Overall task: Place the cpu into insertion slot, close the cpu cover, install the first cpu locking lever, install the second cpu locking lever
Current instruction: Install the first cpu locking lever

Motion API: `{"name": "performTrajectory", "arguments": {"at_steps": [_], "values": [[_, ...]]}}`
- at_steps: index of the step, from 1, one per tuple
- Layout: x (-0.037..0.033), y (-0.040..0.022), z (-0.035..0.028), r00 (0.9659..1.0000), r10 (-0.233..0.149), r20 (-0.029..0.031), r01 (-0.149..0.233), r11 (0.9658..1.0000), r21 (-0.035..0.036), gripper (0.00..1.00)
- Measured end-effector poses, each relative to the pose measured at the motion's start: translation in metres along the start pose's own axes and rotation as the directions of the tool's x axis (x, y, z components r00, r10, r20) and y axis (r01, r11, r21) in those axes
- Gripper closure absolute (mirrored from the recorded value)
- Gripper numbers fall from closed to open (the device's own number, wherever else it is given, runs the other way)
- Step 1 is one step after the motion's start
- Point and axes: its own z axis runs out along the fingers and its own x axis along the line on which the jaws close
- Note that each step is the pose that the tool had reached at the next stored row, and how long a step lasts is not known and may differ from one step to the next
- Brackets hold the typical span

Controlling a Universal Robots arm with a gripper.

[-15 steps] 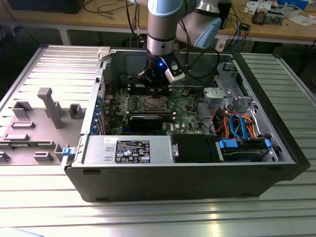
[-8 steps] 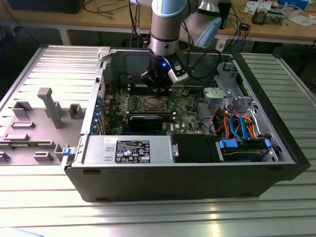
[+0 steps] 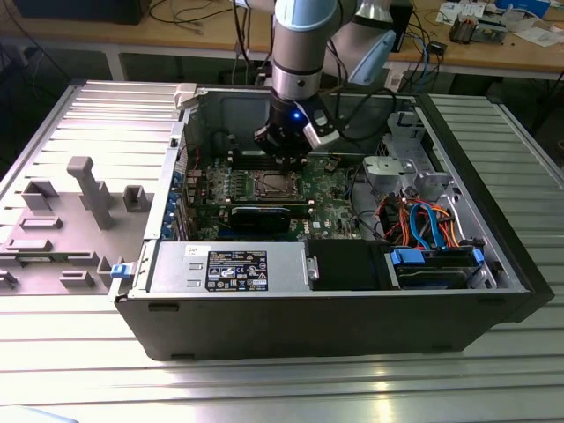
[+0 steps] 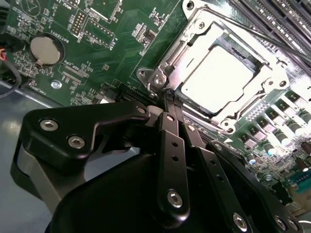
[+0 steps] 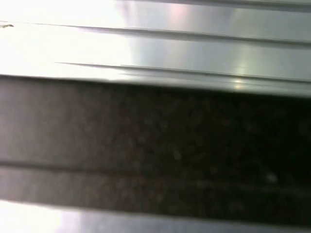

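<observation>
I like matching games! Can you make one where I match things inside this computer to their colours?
Things:
1. flat square metal cpu
2. circuit board
3. robot claw
4. small round coin battery

Colours:
A. green
B. black
C. bright silvery white, in the socket
D. dull grey, on the board

Pairs: 1-C, 2-A, 3-B, 4-D

Silver-blue arm (image 3: 295, 44), black pincer (image 4: 170, 104) (silver screws), blue light
</observation>
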Motion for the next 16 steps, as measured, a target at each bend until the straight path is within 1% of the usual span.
{"name": "performTrajectory", "arguments": {"at_steps": [3, 4, 10, 12, 16], "values": [[0.0004, 0.0001, -0.009, 1.0, 0.0, -0.0009, 0.0, 1.0, 0.0012, 0.89], [0.0005, 0.0003, -0.0151, 1.0, 0.0, -0.0011, 0.0, 1.0, 0.0015, 0.89], [0.0006, 0.001, -0.0322, 1.0, 0.0, -0.0011, 0.0, 1.0, 0.0015, 0.89], [0.0008, -0.0006, -0.0339, 1.0, 0.0, -0.001, 0.0, 1.0, 0.0013, 0.89], [0.0018, -0.0126, -0.0345, 1.0, 0.0, -0.0011, 0.0, 1.0, 0.0015, 0.89]]}}
